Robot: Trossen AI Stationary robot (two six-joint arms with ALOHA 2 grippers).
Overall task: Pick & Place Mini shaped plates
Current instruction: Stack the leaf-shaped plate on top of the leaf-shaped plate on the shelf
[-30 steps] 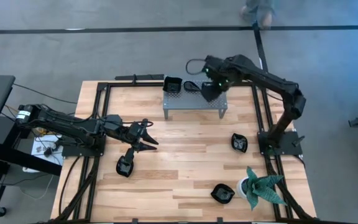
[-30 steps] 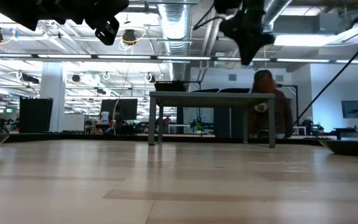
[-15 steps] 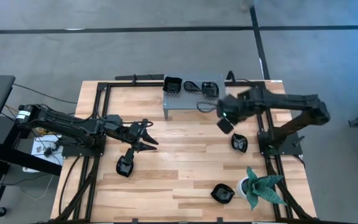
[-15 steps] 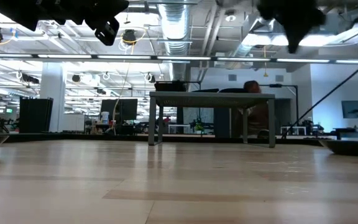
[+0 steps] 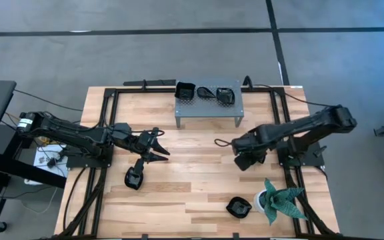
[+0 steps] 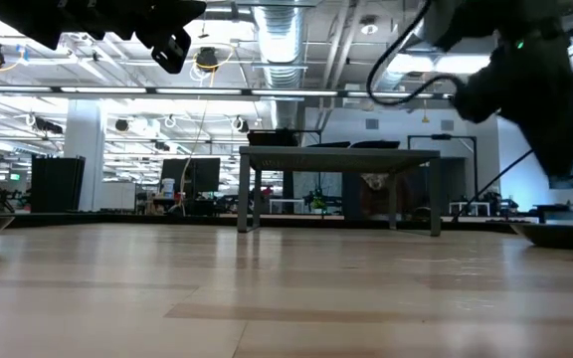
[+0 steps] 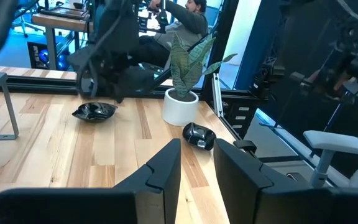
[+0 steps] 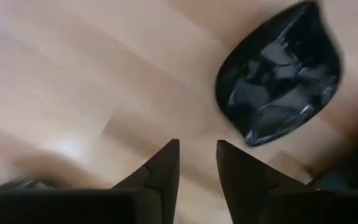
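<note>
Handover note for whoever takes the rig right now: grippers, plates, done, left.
Right gripper: empty, fingers slightly apart, over the table's right side, just above a leaf-shaped plate it hasn't gripped.
Left gripper: open, empty, waiting at mid-left, above the table.
Done: three plates on the grey shelf: square plate, middle plate, right plate.
Left on the table: the leaf-shaped plate, the plate near the left gripper, the plate beside the potted plant.

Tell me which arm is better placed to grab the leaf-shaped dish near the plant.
The right arm. Its pincer hangs over that side of the table with the leaf-shaped dish just ahead of its slightly parted fingers. The left pincer sits across the table beside another dish.
</note>
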